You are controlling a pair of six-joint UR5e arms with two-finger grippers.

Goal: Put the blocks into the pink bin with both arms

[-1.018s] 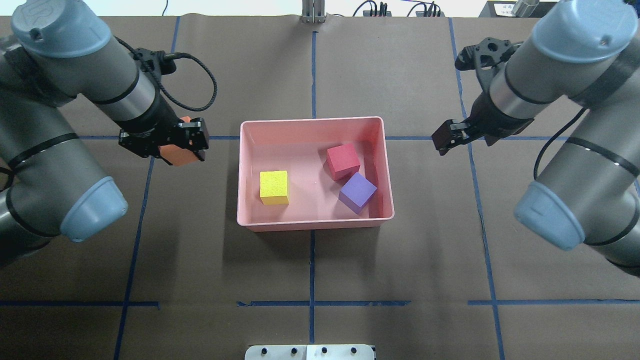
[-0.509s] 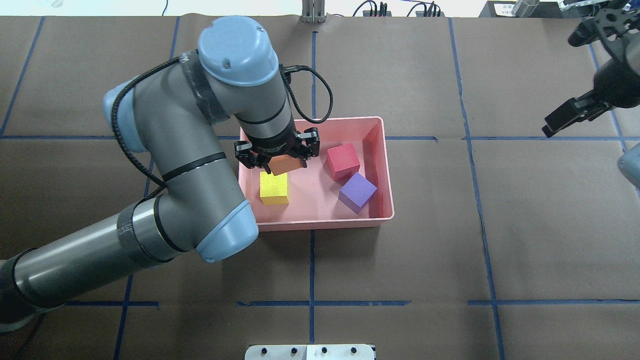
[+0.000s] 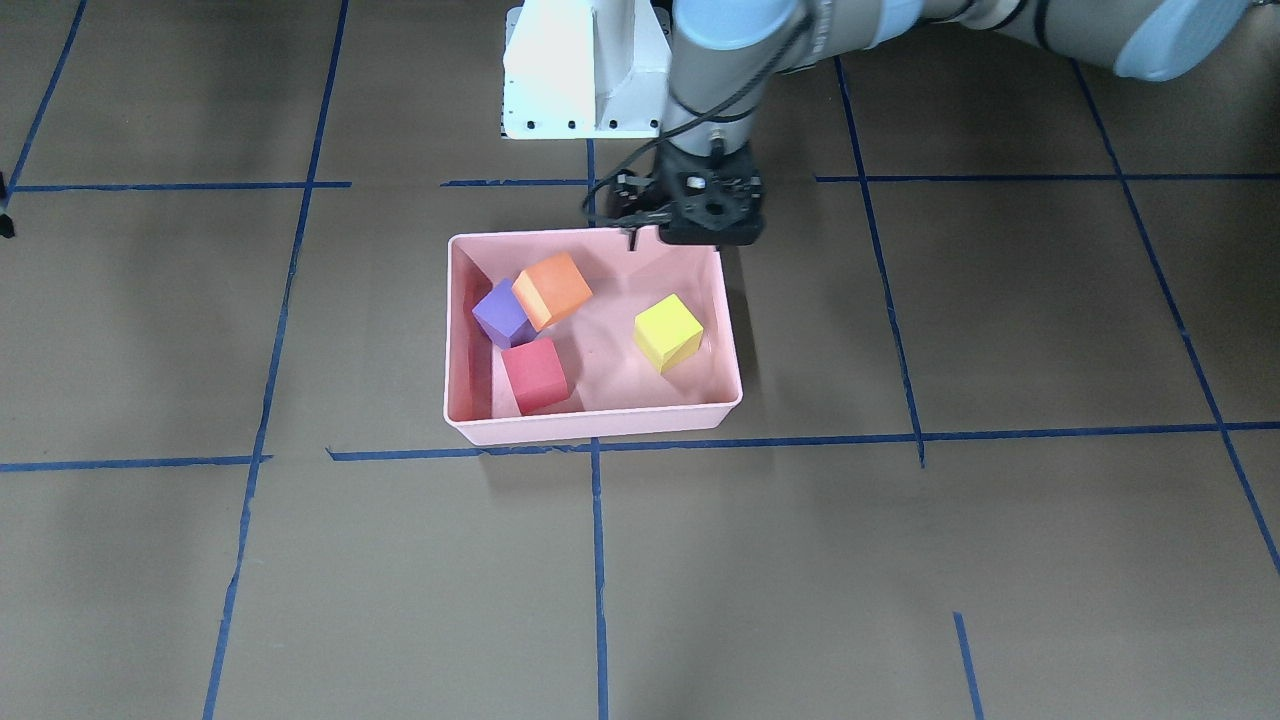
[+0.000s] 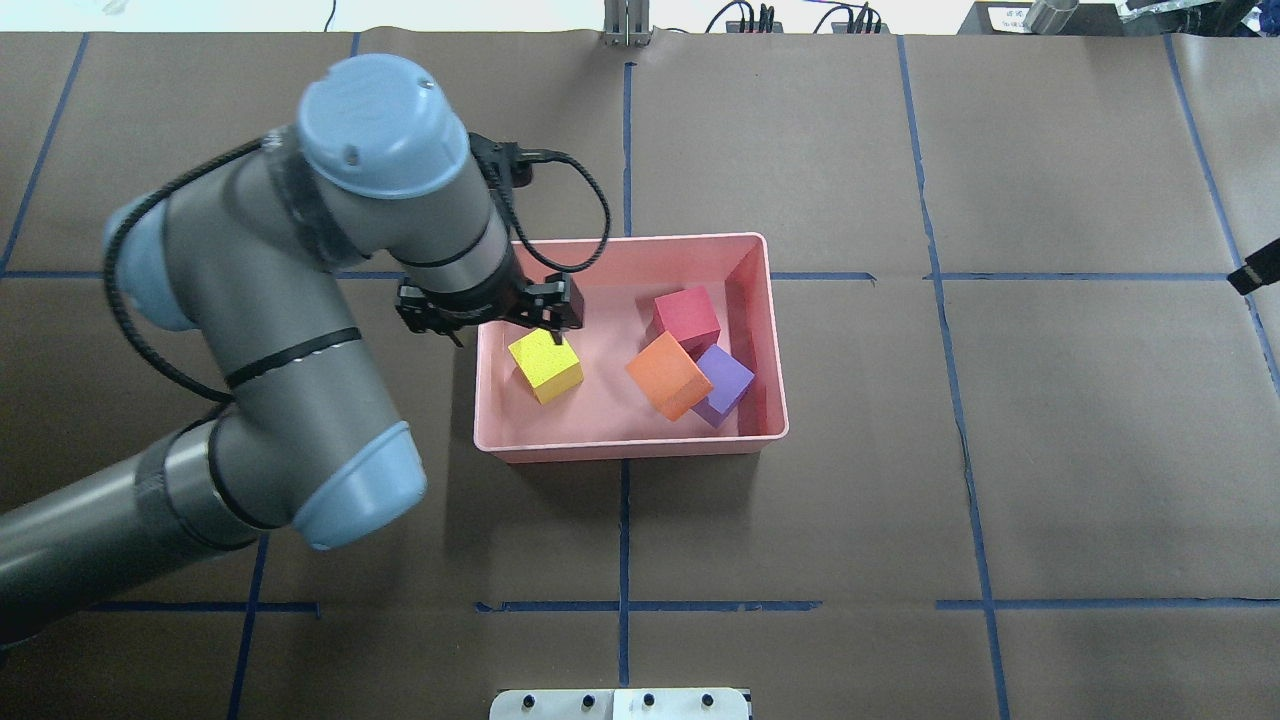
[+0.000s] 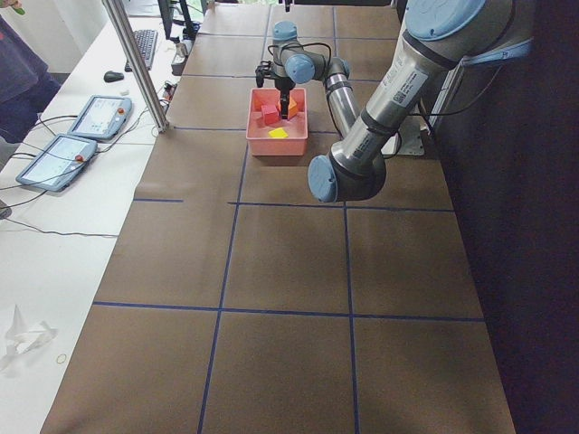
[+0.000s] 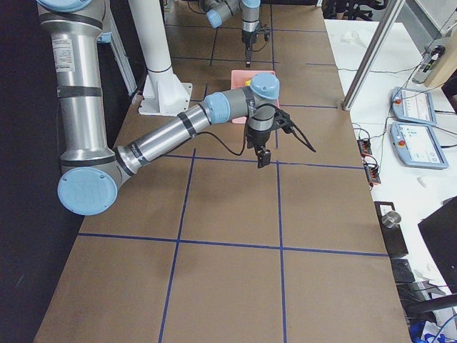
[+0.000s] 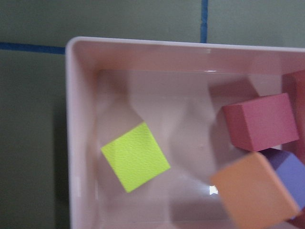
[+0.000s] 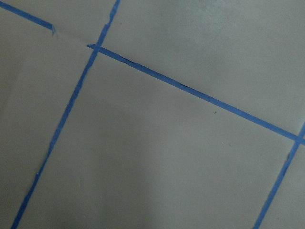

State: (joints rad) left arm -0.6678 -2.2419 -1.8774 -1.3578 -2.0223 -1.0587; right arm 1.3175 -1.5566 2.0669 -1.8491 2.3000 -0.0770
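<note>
The pink bin (image 4: 630, 447) holds all four blocks. The yellow-green block (image 4: 545, 365) lies at its left. The red-pink block (image 4: 686, 318) and the purple block (image 4: 732, 382) lie at its right. The orange block (image 4: 668, 375) sits tilted against the purple one. My left gripper (image 4: 490, 308) hovers over the bin's left rim, open and empty. In the left wrist view I see the yellow-green block (image 7: 136, 162), the red-pink block (image 7: 261, 121) and the orange block (image 7: 255, 195). My right gripper (image 4: 1258, 278) is a sliver at the right edge; it is open.
Brown paper with blue tape lines (image 4: 624, 480) covers the table. The white pedestal (image 3: 585, 70) stands behind the bin in the front-facing view. A metal plate (image 4: 620, 704) sits at the near table edge. The right wrist view shows only paper and tape.
My left arm carried the orange block over the bin and let go; the block now leans on the purple one. The yellow-green block has turned. My right arm drew away to the right.
</note>
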